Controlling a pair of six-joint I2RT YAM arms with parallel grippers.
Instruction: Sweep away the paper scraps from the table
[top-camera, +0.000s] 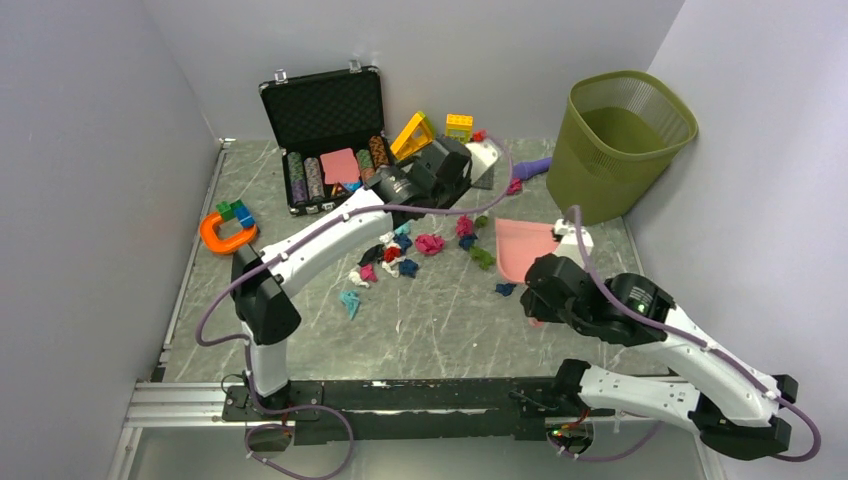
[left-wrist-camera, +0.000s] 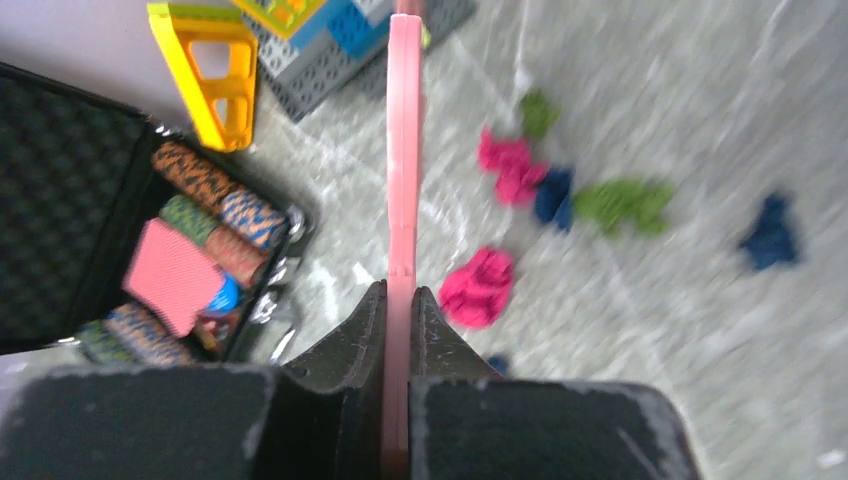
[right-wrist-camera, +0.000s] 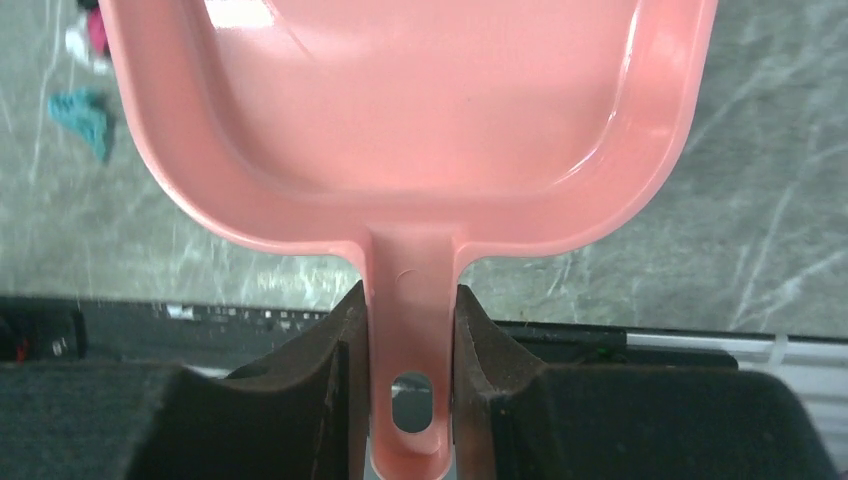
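Note:
Several crumpled paper scraps (top-camera: 400, 256) lie bunched mid-table, with a teal one (top-camera: 350, 301) and a dark blue one (top-camera: 505, 289) apart. My left gripper (top-camera: 455, 165) reaches to the back centre, shut on a thin pink tool handle (left-wrist-camera: 404, 150) seen edge-on. Its own view shows my left gripper (left-wrist-camera: 400, 292) above magenta (left-wrist-camera: 478, 288), dark blue (left-wrist-camera: 553, 197) and green (left-wrist-camera: 622, 203) wads. My right gripper (top-camera: 548, 275) is shut on the handle of a pink dustpan (top-camera: 525, 248). In the right wrist view my right gripper (right-wrist-camera: 408, 295) clamps the handle below the dustpan (right-wrist-camera: 420, 110).
An olive waste basket (top-camera: 620, 140) stands at the back right. An open black case (top-camera: 330, 140) of poker chips sits at the back, with yellow blocks (top-camera: 415, 132) and a grey baseplate (left-wrist-camera: 330, 75) beside it. An orange horseshoe piece (top-camera: 225, 236) lies far left on the table (top-camera: 450, 335).

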